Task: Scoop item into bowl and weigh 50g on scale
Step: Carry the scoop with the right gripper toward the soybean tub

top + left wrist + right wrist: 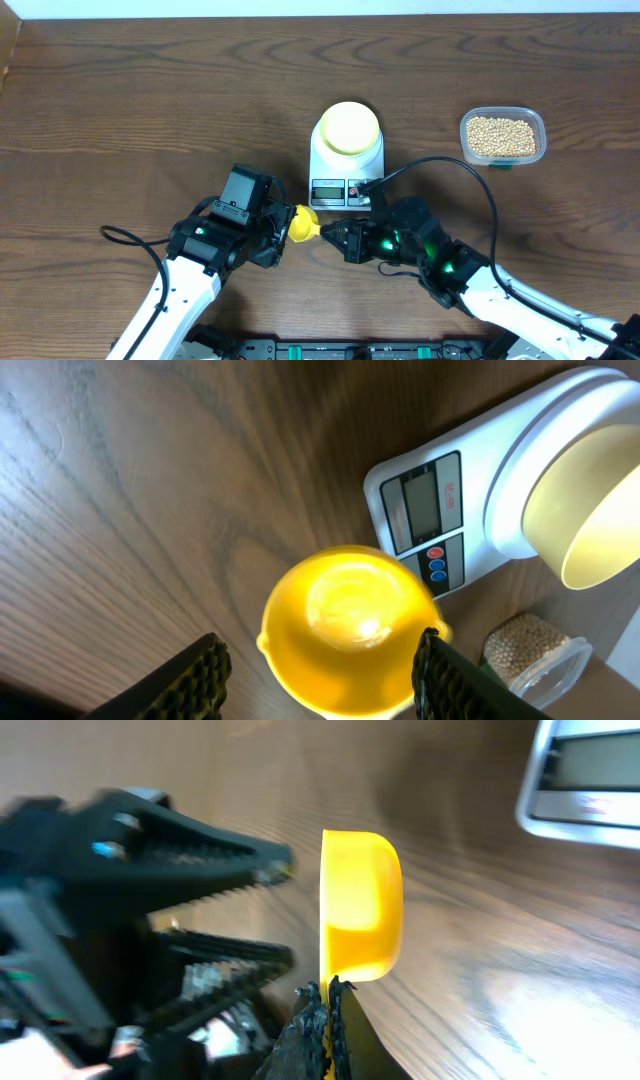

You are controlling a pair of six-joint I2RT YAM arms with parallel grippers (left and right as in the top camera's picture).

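Yellow scoop [303, 224] hangs just in front of the scale [340, 190], long axis left–right — cup toward the wide-spread left gripper [320, 665], handle clamped in the right gripper [327, 1005]. Bowl [348, 127] rests on the scale.

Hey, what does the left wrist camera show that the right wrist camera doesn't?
Only left wrist: the pale-yellow bowl sitting on the scale, and the clear tub of beans. Only right wrist: the left gripper seen from the side, jaws open, and the right gripper shut on the yellow scoop by its handle. Both: the scoop, part of the scale, the wooden table.
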